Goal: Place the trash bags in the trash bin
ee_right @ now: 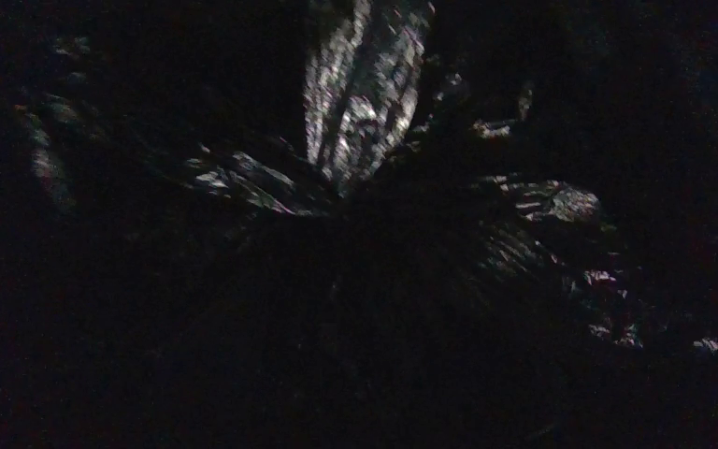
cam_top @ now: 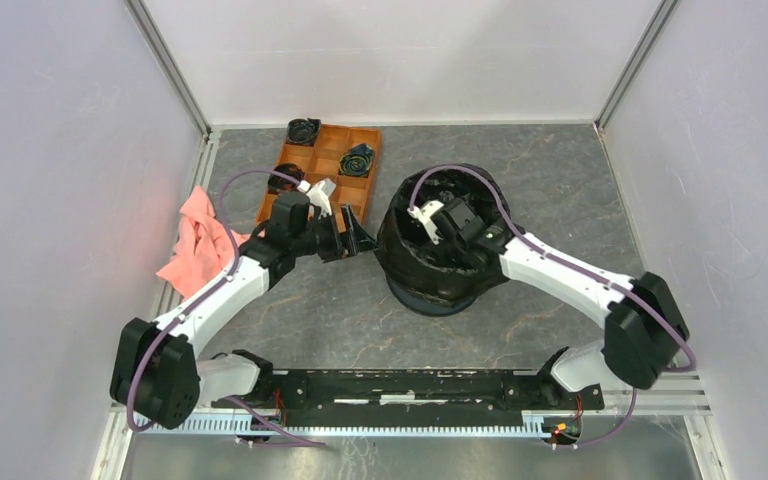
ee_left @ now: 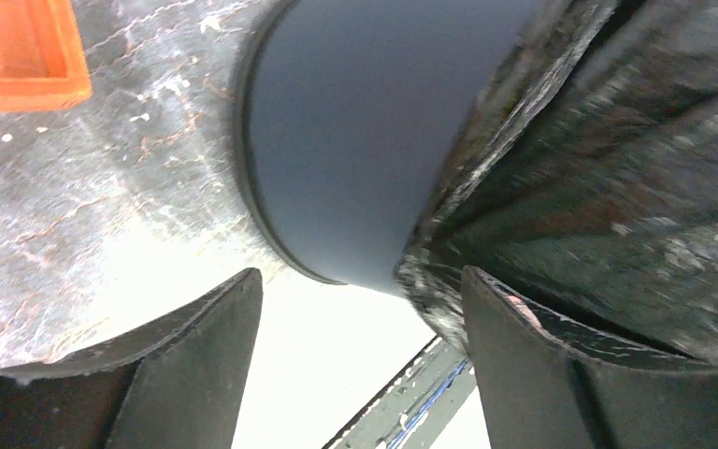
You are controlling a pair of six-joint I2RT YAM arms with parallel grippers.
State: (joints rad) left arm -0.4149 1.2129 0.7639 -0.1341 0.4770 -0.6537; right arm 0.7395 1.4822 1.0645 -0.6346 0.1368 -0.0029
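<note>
The navy trash bin (cam_top: 438, 297) stands at the table's middle. The glossy black trash bag (cam_top: 407, 252) is draped over its rim and hangs down its sides. My left gripper (cam_top: 362, 240) is open and empty just left of the bin. In the left wrist view the left gripper (ee_left: 360, 281) faces the bin's bare wall (ee_left: 355, 140), and the bag's hem (ee_left: 617, 168) hangs by its right finger. My right gripper (cam_top: 457, 222) reaches down into the bin's mouth, its fingers hidden. The right wrist view is dark and shows only bag folds (ee_right: 365, 103).
An orange compartment tray (cam_top: 305, 165) with small black spiral rolls (cam_top: 357, 160) sits behind the left gripper; its corner shows in the left wrist view (ee_left: 19, 56). A pink cloth (cam_top: 200, 240) lies at the left wall. Walls close in on three sides.
</note>
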